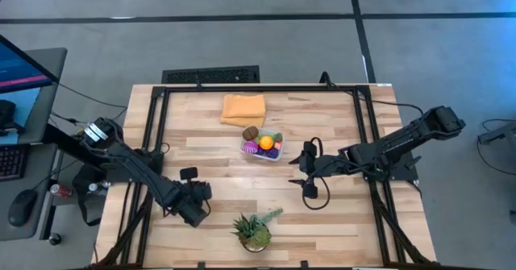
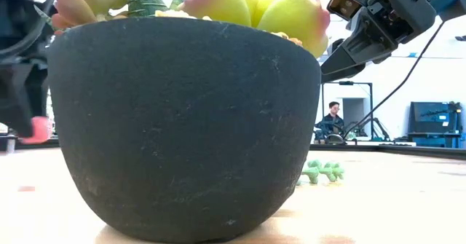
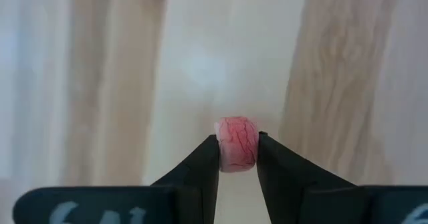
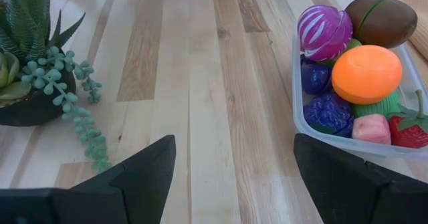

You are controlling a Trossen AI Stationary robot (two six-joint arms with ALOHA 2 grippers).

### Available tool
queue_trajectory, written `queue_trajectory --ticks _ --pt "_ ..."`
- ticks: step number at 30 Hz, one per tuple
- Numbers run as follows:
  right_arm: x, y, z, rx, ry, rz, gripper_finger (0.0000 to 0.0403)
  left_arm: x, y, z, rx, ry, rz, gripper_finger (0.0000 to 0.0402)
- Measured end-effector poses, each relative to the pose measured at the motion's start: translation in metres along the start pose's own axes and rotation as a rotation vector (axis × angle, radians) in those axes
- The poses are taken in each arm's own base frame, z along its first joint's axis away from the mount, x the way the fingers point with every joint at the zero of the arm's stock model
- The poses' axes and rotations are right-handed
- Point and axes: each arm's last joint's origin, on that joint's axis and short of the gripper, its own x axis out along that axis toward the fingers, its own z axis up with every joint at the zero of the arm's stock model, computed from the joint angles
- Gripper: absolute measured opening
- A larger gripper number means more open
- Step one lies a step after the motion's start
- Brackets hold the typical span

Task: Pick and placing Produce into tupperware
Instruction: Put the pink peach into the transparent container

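The left gripper (image 3: 237,150) is lowered near the surface's (image 1: 322,222) front-left edge, fingers pinching a small pink toy piece (image 3: 237,142). The right gripper (image 1: 306,176) is held beside the tupperware (image 1: 262,155), fingers spread.

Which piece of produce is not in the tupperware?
The small pink-red piece, pinched in the left end effector; the others lie in the tupperware.

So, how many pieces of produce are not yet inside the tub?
1 that I can see: a small pink-red piece, held between the fingers of the left gripper above the table, well away from the tub. Others may be hidden.
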Motion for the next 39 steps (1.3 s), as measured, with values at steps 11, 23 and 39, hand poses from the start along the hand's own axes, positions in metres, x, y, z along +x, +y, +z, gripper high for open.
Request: queue_trajectory --ticks 11,23,39 --pt "0.0 0.0 0.0 -0.001 0.004 -0.001 0.0296 -0.027 0.014 0.033 0.098 -0.168 0.07 0.0081" --pt "0.0 0.0 -0.002 -0.004 0.017 -0.003 0.0296 -0.058 0.057 0.068 0.189 -0.314 0.141 0.0081" --pt "0.0 -0.002 -0.003 -0.04 0.021 -0.055 0.0296 -0.065 0.121 0.113 0.285 -0.509 0.068 0.0081"
